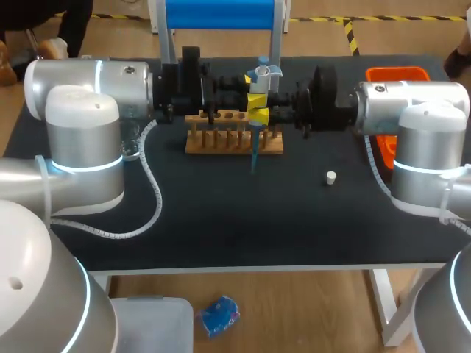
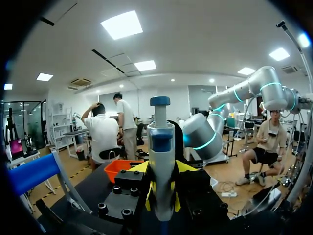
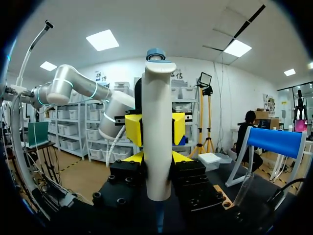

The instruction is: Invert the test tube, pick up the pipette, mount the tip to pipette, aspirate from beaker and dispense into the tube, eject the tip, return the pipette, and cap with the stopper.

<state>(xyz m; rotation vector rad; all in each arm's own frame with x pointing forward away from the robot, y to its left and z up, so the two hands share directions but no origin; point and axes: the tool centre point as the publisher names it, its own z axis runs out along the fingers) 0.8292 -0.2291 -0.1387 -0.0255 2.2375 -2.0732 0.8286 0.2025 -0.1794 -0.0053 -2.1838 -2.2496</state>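
Pinching is logged | pipette (image 1: 258, 82) is clamped by left pincer (image 2: 164, 196) and right pincer (image 3: 157, 160), met head-on | axis upright, tip down over table (image 1: 221, 213), just before rack (image 1: 221, 143)

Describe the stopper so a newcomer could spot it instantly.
Start at the black table. Right of the wooden rack and nearer the front edge sits the stopper. It is the only small white piece, alone on bare tabletop.
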